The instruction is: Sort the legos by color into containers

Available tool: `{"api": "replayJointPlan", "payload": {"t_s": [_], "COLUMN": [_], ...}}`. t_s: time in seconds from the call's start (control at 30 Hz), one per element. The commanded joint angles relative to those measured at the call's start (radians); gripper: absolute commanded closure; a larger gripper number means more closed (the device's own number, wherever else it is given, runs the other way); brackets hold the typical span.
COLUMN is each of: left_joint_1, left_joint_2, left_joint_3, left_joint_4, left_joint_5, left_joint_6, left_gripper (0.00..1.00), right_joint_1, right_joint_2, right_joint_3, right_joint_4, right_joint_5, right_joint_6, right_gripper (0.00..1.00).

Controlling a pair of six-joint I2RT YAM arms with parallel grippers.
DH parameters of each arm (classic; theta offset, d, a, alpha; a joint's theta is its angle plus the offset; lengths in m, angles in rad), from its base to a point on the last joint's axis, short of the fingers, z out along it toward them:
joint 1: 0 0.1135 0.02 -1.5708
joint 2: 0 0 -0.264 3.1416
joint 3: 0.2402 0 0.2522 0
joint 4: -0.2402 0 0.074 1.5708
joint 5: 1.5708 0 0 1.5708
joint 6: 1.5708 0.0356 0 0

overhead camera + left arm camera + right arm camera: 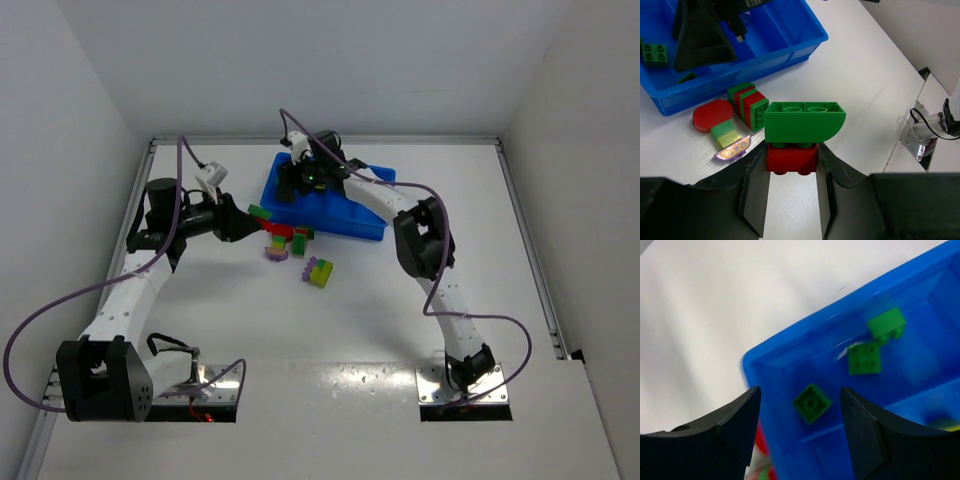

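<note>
My left gripper (791, 161) is shut on a red brick (791, 157) that carries a green curved brick (804, 121) on top, well above the table beside the blue tray (790, 47). In the top view the left gripper (245, 222) sits left of the loose legos. My right gripper (800, 392) hangs open over the tray's (790, 347) end compartment. A green brick (812, 402) shows between its fingers, touching neither. Two more green bricks (864, 359) lie in that compartment. In the top view the right gripper (300, 185) is over the tray's (360, 222) left end.
On the table near the tray lie a red-and-green cluster (749, 105), a red round piece (712, 115) joined to a yellow-green brick (725, 135), and a purple butterfly piece (732, 149). A yellow-green and purple cluster (319, 271) lies nearer the arms.
</note>
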State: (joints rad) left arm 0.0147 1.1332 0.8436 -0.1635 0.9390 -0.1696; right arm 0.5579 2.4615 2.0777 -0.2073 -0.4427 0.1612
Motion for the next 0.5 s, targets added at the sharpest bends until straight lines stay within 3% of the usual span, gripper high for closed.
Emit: {"api": "replayJointPlan", "payload": {"t_s": [0.0,0.13,0.27,0.37,0.47], "left_joint_1": [0.008,0.008,0.008,-0.035,-0.082], "left_joint_2": [-0.01,-0.01,0.039,0.069,0.091], "left_joint_3": [-0.003,-0.014,-0.014,-0.005,0.005], "left_joint_4": [0.035,0.047,0.047,0.047,0.047], "left_joint_5": [0.027,0.038,0.115,0.115,0.084], "left_joint_6": [-0.004,-0.004,0.008,0.018,0.027], "left_gripper": [0.84,0.84,0.83,0.83,0.83], "right_joint_1": [-0.012,-0.098,-0.193,-0.225,-0.201], "right_joint_2": [-0.218,-0.412,-0.577,-0.719,-0.818], "right_joint_3": [-0.048,-0.213,-0.35,-0.503,-0.639], "right_joint_4": [0.017,-0.052,-0.185,-0.158,-0.084], "right_joint_5": [-0.106,-0.296,-0.614,-0.649,-0.558], "right_joint_6": [0.017,-0.026,-0.17,-0.138,-0.098], "right_gripper": [0.36,0.36,0.34,0.33,0.33]}}
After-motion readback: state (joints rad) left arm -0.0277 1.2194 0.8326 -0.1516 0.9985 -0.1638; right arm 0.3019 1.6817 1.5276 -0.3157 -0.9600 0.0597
